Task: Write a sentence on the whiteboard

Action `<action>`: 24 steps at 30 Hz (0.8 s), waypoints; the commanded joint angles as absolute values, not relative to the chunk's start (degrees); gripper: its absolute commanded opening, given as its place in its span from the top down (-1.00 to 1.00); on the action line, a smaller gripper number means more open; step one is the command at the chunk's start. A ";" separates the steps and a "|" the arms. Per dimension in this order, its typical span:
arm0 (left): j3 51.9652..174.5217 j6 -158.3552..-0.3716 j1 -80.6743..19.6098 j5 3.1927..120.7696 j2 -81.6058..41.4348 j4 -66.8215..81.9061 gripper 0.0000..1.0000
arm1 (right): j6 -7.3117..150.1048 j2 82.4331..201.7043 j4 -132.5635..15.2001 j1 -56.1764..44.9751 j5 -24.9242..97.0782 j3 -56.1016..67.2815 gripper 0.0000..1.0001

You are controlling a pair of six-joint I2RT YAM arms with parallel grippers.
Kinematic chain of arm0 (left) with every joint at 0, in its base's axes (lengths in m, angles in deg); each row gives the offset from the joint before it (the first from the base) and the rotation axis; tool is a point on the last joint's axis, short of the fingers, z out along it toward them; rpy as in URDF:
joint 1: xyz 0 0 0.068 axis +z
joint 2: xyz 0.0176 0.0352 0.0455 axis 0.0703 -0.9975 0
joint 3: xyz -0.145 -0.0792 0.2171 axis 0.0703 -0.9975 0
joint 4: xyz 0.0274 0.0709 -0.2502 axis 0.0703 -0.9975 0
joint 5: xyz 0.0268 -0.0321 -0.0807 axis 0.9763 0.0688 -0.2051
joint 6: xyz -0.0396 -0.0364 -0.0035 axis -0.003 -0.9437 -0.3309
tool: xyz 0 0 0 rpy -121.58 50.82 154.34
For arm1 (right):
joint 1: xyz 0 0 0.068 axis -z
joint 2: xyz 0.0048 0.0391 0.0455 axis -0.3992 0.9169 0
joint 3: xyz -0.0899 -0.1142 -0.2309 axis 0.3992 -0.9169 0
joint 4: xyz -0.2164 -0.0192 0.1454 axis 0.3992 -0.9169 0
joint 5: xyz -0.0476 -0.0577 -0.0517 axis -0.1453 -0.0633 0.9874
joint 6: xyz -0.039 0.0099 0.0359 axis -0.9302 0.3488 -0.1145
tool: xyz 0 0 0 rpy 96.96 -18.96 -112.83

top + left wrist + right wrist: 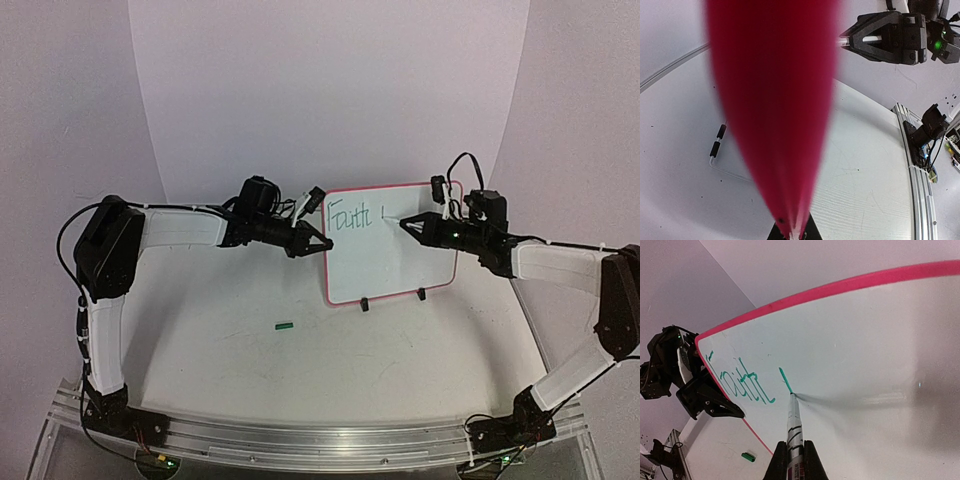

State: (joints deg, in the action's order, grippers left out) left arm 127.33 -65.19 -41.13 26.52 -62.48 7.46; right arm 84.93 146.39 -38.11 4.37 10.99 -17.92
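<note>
lettering is the step in hand: the sentence (350, 216) so far reads "faith" in green near the upper left of the whiteboard (392, 272), with one short stroke of the next word set down just to its right. the whiteboard stands upright on its two black feet towards the back of the table (220, 330), between the two arms. our right gripper (405, 225) is closed tight around the marker (794, 427), whose tip touches the board at the foot of that stroke. our left gripper (322, 243) is pinched shut on the board's left rim, bracing it; from its wrist we see the red rim running up through its grip. a small green piece, probably the marker's cap (285, 324), lies on the table in front, well apart from the board

to do this well, we judge that pressure should be light and even, since the board rests only on small feet and a hard push could tip or slide it despite the brace. strokes should be short, the tip lifted cleanly between letters, and the new word spaced clear of "faith"
</note>
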 commanded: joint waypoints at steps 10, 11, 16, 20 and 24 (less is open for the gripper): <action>126.59 -62.61 -43.50 26.47 -64.56 -4.93 1.00 | 85.11 142.03 -38.05 4.83 7.23 -17.95 1.00; 126.61 -62.56 -43.50 26.47 -64.56 -4.93 1.00 | 85.07 141.30 -38.09 4.81 7.35 -17.93 1.00; 126.68 -62.60 -43.50 26.47 -64.69 -4.92 1.00 | 84.89 139.55 -38.31 4.83 9.55 -16.95 1.00; 126.67 -62.62 -43.50 26.38 -64.78 -4.93 1.00 | 84.55 140.47 -38.31 4.86 11.80 -15.65 1.00; 126.63 -62.68 -43.50 26.38 -64.82 -4.91 1.00 | 84.58 142.03 -37.98 4.76 12.23 -14.40 1.00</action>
State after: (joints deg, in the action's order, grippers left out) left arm 127.33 -64.73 -41.22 26.47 -62.48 7.48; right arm 85.18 140.72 -39.59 4.63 10.77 -17.75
